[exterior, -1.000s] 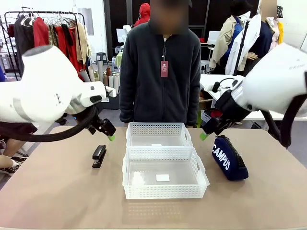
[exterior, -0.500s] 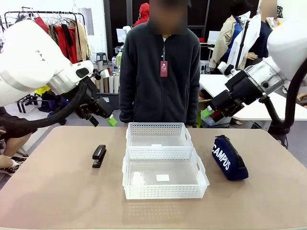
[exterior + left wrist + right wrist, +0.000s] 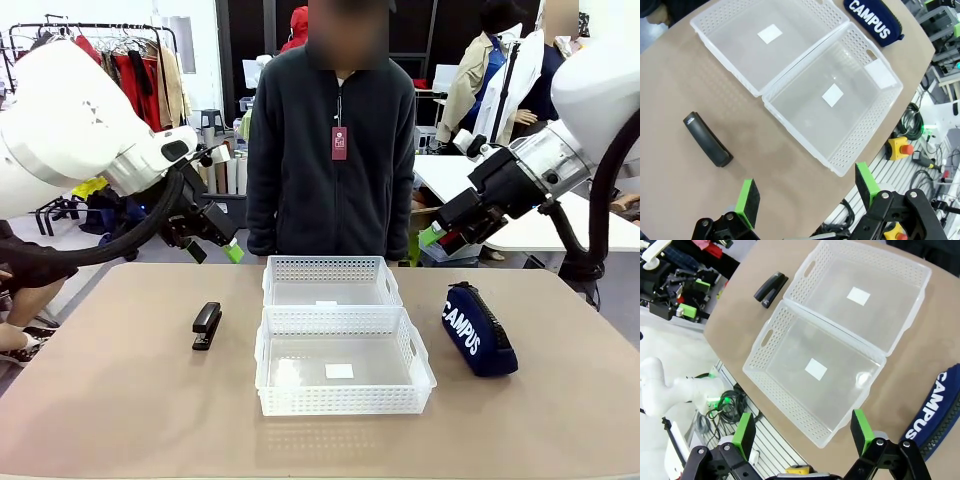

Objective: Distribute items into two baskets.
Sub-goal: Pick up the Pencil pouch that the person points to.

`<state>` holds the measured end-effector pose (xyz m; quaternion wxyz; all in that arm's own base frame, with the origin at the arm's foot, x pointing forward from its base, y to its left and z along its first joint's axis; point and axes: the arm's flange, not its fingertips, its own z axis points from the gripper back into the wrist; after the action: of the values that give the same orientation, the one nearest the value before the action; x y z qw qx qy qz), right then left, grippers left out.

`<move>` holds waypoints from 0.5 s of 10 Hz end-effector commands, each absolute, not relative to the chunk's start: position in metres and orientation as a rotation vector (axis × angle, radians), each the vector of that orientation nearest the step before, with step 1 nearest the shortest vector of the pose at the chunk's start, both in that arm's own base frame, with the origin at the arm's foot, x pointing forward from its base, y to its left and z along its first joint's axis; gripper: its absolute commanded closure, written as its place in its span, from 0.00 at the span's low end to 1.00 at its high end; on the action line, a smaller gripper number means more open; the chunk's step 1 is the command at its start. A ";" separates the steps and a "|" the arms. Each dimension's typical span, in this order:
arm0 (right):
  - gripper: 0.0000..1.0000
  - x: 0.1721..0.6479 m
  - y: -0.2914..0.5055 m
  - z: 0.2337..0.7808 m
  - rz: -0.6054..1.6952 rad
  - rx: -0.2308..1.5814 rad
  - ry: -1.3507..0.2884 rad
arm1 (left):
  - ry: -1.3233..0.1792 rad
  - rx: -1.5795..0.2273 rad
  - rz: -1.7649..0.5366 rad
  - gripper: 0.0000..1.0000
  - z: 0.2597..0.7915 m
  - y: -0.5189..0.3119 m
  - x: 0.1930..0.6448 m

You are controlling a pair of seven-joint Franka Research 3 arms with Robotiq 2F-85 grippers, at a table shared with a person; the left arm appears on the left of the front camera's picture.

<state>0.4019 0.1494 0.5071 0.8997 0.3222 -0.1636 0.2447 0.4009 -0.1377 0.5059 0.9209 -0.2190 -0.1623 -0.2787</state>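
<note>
Across the desk [image 3: 120,400] in the front view, two white baskets sat end to end at the middle, the near basket [image 3: 345,400] touching the far basket [image 3: 330,268]. The black stapler [image 3: 207,326] lay well left of them and the navy "CAMPUS" pouch [image 3: 479,331] just right of them, both on the bare desk. A person [image 3: 332,150] stood behind the far edge. The left hand [image 3: 215,250] hung raised above the desk's far left, tilted down toward the middle. The right hand [image 3: 438,240] was raised the same way at the far right. From here one green pad showed on each, and the spread of the fingers was hard to read against the dark cable and housings. In the left wrist view, the left hand [image 3: 807,189] was plainly released, its pads wide apart and holding nothing, looking down on the stapler [image 3: 707,139], both baskets and part of the pouch [image 3: 874,22]. The floor cables beyond the desk's edge showed here too. In the right wrist view, the right hand [image 3: 802,431] was likewise released and empty over the near basket's corner, with the stapler [image 3: 771,288] beyond the baskets. The pouch [image 3: 937,415] was cut off by the frame's right edge.
</note>
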 end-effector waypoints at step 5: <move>0.00 0.415 0.150 0.523 0.419 0.867 -0.303 | -0.124 -0.681 -0.432 0.00 0.516 -0.145 0.436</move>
<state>0.4037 0.1507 0.5121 0.8918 0.3618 -0.1541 0.2238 0.4169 -0.1456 0.5011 0.9213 -0.2857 -0.0843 -0.2502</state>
